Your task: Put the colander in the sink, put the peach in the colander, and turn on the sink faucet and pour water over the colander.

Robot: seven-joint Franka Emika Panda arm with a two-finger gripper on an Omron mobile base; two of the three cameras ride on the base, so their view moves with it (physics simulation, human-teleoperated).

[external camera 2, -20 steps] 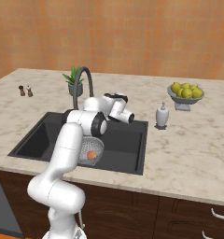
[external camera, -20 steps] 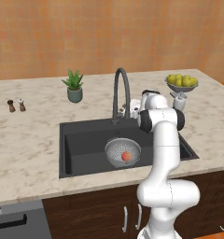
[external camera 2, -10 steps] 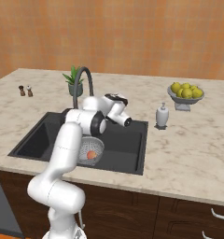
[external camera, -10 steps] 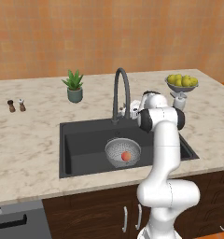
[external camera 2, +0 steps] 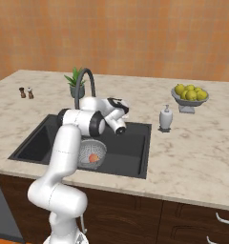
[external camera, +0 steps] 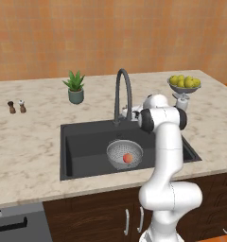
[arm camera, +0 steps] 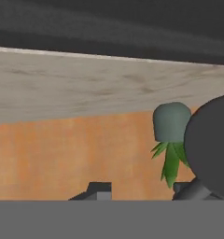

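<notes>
The silver-grey colander [external camera: 124, 153] [external camera 2: 91, 151] stands on the floor of the dark sink [external camera: 84, 142] [external camera 2: 130, 143]. The reddish-orange peach [external camera: 128, 158] [external camera 2: 93, 158] lies inside it. The gooseneck sink faucet [external camera: 123, 87] [external camera 2: 86, 80] rises behind the basin, with no water showing at its spout. My hand [external camera: 142, 108] [external camera 2: 115, 110] hovers just right of the faucet's base. In the hand view my gripper [arm camera: 142, 193] is open with nothing between its fingertips [arm camera: 99, 190], and the faucet's dark round body [arm camera: 211, 144] sits close by.
A potted plant [external camera: 75, 88] [external camera 2: 76, 81] [arm camera: 171, 135] stands behind the sink. A footed bowl of yellow-green fruit [external camera: 184, 84] [external camera 2: 190, 95] and a soap dispenser [external camera 2: 165, 118] are on the right counter. Two small shakers [external camera: 16, 107] [external camera 2: 26, 92] stand far left.
My hand has edged slightly toward the faucet. The colander and the peach have not moved.
</notes>
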